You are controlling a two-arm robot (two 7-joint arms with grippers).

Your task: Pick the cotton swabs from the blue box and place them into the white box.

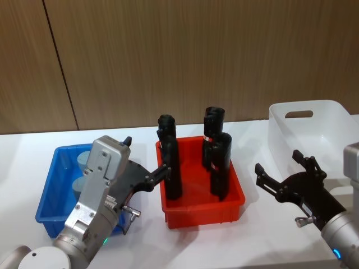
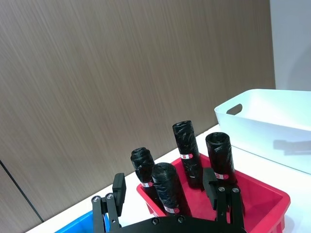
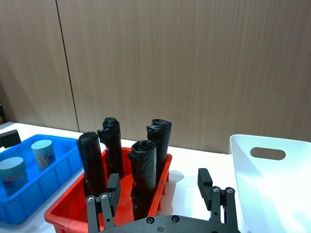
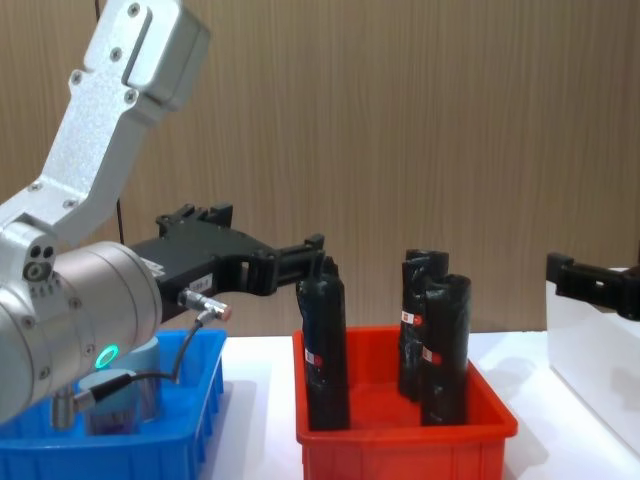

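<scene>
On the left the blue box sits on the white counter; two jars of cotton swabs stand inside it, side by side, with their pale lids on top.

The left fingers hang above the near right part of the blue box and point across at the red box; they are spread wide and hold nothing; one fingertip is near the top of the front left roll, and I cannot tell if it touches.

The red box is in the middle, just beside the blue box; four black rolls stand up in it; they are not part of the job.

The right fingers hang over the counter between the red box and the white box; they are also spread wide and hold nothing.

The white box is on the far right, taller than the others, with a hole for a handle in its side; the part of its inside that I can see has no jar in it.

So I think the job has hardly begun; no jar is in the white box and no jar is in any fingers; both jars are left to move. I think the first step is not yet done; the left fingers are the ones nearest the jars, so they would need to go down to a jar and close on it; then the jar has to get past the red box to the white box.
</scene>
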